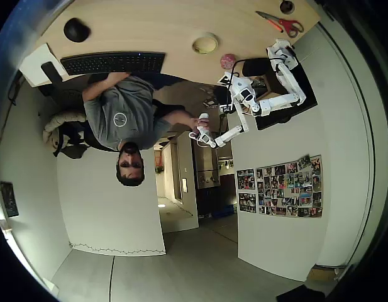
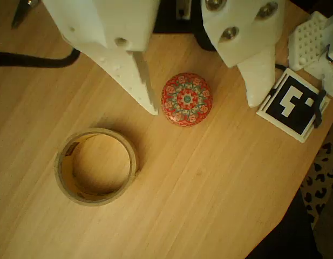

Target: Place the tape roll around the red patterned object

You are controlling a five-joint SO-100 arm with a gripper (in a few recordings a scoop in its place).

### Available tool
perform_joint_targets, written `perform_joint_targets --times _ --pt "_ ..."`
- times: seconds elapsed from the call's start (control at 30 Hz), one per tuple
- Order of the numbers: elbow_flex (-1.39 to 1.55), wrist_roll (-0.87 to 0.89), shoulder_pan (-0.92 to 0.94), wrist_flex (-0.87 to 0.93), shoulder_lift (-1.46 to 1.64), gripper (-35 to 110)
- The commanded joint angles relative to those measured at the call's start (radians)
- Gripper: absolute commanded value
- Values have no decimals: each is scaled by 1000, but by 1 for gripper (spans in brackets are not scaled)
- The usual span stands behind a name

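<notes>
The red patterned object [image 2: 187,99] served as my landmark on the wooden worktop [image 2: 220,189]. In the wrist view, going left to right: a dark cable [image 2: 31,58] ran in from the left edge, well to the left of it and a little higher. Lower left of it lay the tape roll [image 2: 96,166], flat on the wood with its hollow centre up, nothing inside but bare worktop; the roll was near the red object yet clear of it, not around it. Next came the gripper [image 2: 203,107], its two white fingers [image 2: 142,81] spread wide apart and holding nothing, one just left of the red object and the other just to its right, the object lying between them. I could not tell whether the tips touched the wood. Right of that, a white card with a black square marker [image 2: 292,104] lay near the worktop's edge.

In the overhead view the order matched: a black keyboard [image 1: 113,62] far left of the red object [image 1: 227,61], the tape roll [image 1: 205,44] just left of it, the white arm [image 1: 269,94] beside it, and red-handled scissors [image 1: 280,24] to the right.
</notes>
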Motion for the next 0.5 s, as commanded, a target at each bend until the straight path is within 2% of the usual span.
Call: perform_joint_targets --times 0.0,0.47 --pt "-362 12 2 -61 -293 39" --pt "-362 23 6 -61 -296 39"
